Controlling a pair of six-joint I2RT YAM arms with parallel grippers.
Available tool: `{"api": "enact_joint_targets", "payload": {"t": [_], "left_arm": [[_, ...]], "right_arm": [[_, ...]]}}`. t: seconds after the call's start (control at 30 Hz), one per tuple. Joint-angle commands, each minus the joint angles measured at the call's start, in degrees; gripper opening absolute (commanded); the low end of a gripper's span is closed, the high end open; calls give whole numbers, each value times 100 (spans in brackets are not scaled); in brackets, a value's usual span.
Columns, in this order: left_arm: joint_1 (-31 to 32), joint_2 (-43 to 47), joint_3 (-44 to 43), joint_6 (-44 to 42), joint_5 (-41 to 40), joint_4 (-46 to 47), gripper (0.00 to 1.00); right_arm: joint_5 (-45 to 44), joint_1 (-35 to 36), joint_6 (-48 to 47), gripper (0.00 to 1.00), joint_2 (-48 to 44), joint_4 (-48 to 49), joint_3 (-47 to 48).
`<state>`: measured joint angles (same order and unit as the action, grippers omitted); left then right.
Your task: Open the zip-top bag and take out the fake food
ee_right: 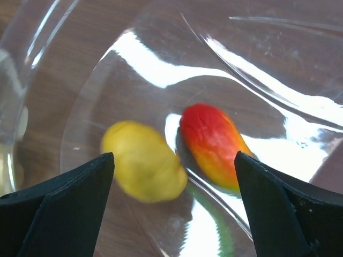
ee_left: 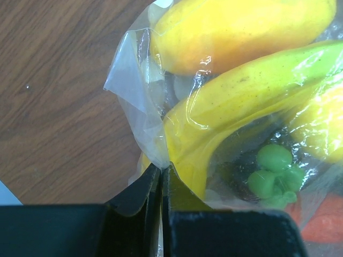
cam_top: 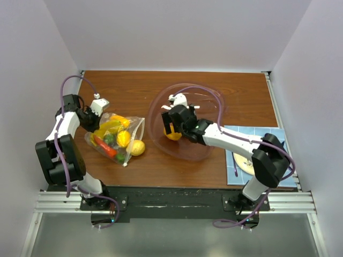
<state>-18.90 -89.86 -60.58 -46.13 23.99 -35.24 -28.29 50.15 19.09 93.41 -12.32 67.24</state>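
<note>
The zip-top bag [cam_top: 115, 140] lies at the left of the table, holding several pieces of fake food: a banana [ee_left: 252, 91], a yellow-orange fruit [ee_left: 236, 27], a green piece [ee_left: 273, 171] and a red-orange piece [ee_left: 327, 214]. A yellow lemon [cam_top: 138, 147] sits at the bag's open mouth. My left gripper [cam_top: 98, 119] is shut on the bag's back corner, pinching the clear plastic [ee_left: 161, 167]. My right gripper [cam_top: 170, 130] is open and empty above the bowl [cam_top: 206, 99]. Below it lie a blurred yellow fruit [ee_right: 143, 160] and a red-orange fruit [ee_right: 214, 144].
The large clear pinkish bowl [ee_right: 161, 69] stands at the table's middle. A blue checked mat [cam_top: 268, 134] with a plate [cam_top: 244, 163] lies at the right front, partly under the right arm. White walls enclose the table.
</note>
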Motion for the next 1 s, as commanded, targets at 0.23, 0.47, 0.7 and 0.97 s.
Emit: {"api": "enact_joint_targets", "payload": {"t": [0.23,0.47,0.7,0.97], "left_arm": [[-27,250,116,78,150,-106,7],[-35,136,300,78,27,245,6],[-35,-48,292,-80,-140,448,6],[-35,-251,134,-300,-254,562,6]], "right_arm": [[565,861,-1168,99,-298,389,341],[860,1972,-1549,58,116,923,247],[1116,1972,-1662,79,880,942,667],[1203,1981,-1874,99,1926,626,1650]]}}
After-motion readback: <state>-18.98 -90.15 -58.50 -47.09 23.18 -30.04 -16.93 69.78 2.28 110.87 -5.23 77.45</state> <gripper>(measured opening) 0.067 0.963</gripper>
